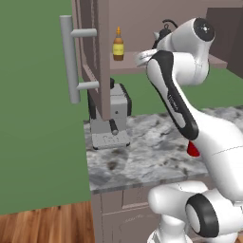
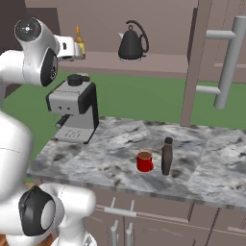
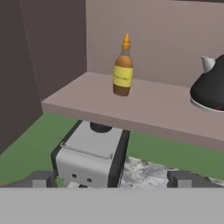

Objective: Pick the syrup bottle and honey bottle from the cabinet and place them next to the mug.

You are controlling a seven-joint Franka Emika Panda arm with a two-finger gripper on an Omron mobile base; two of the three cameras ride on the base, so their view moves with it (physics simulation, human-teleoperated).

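The honey bottle (image 3: 123,68), slim and amber with a yellow label and orange nozzle, stands upright on the cabinet shelf (image 3: 144,114). It also shows at the shelf's left end, the honey bottle (image 1: 118,45) (image 2: 79,42). My gripper (image 3: 112,180) hangs open in front of the shelf, short of the bottle, with nothing between its fingertips (image 3: 41,179). The dark brown syrup bottle (image 2: 166,156) stands on the marble counter (image 2: 105,158), right beside the red mug (image 2: 144,161). Behind my arm a sliver of the mug (image 1: 192,149) shows.
A black kettle (image 2: 132,43) (image 3: 212,87) sits on the shelf right of the honey bottle. A grey coffee machine (image 2: 74,108) (image 1: 111,118) stands on the counter under the shelf. The cabinet door (image 1: 92,47) stands open, its grey bar handle (image 1: 70,59) sticking out.
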